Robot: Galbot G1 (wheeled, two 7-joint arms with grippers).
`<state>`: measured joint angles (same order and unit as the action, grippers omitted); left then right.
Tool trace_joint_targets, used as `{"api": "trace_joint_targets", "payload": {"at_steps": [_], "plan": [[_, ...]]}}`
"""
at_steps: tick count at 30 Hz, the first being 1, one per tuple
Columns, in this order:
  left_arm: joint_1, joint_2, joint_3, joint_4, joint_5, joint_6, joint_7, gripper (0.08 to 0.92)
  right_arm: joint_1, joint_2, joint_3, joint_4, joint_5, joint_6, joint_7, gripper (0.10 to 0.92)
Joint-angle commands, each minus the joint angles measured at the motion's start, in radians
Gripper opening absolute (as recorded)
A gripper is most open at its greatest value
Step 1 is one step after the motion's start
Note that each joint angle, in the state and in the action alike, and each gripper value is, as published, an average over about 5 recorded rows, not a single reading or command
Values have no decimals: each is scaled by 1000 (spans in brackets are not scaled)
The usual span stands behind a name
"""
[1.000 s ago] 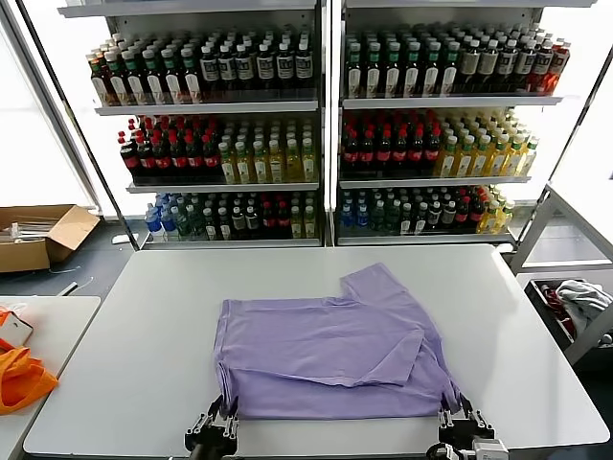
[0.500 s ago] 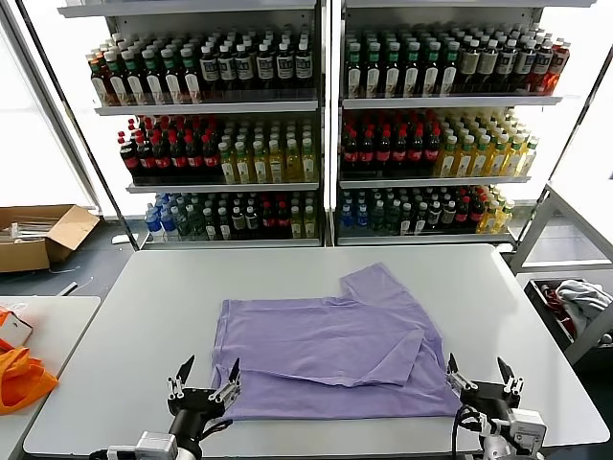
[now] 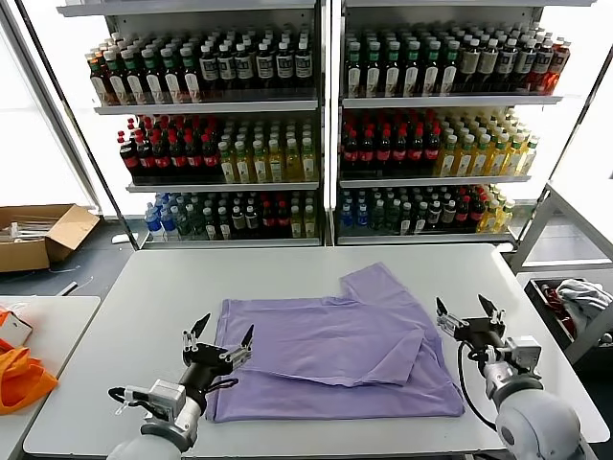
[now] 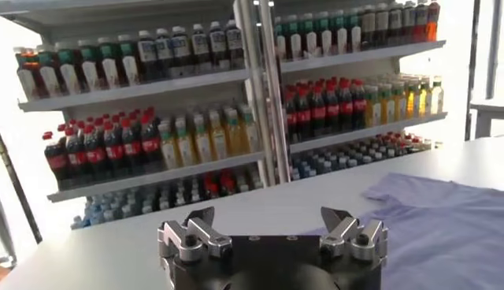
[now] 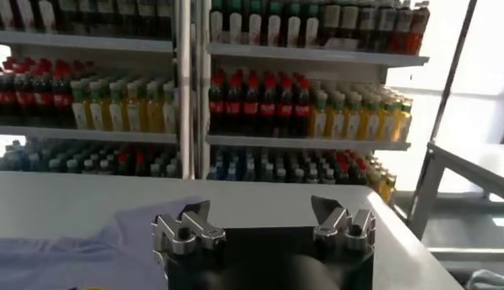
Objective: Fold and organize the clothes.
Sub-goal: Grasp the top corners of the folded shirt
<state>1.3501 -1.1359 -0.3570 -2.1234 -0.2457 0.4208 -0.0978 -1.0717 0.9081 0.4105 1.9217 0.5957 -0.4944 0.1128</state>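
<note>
I have the lavender T-shirt (image 3: 330, 356) lying flat in the middle of the white bench (image 3: 144, 307), partly folded: one layer is laid over the body and a sleeve sticks out toward the shelves of bottles (image 3: 316, 134). My left end effector (image 3: 218, 345) hovers at the shirt's left edge, jaws spread wide and gripping nothing. My right end effector (image 3: 469, 318) sits just off the right edge, also released and empty.

The fabric looks thin and limp, so I judge it light and floppy. It will sag, drag and crease if I lift it from one point. I would pinch both layers at the near corners or along a hem.

The darker print does not show from here. From the wrist views I get mostly shelving, and neither end effector touches the cloth.
</note>
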Motion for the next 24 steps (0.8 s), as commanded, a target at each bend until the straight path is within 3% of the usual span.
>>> {"api": "trace_joint_targets", "payload": {"at_steps": [1,13,24], "plan": [[-329,57,79,299,-108,28,24,823,478,-54,-291,-348,18,-40,-139,823],[-486,-1,143,559,-114,98,-9,823,642,87,-436,-602,-45,-25,-118,823],[-536,12,170,616,-117,156,-30,823,625,171,-476,-671,-88,-56,-91,823]]}}
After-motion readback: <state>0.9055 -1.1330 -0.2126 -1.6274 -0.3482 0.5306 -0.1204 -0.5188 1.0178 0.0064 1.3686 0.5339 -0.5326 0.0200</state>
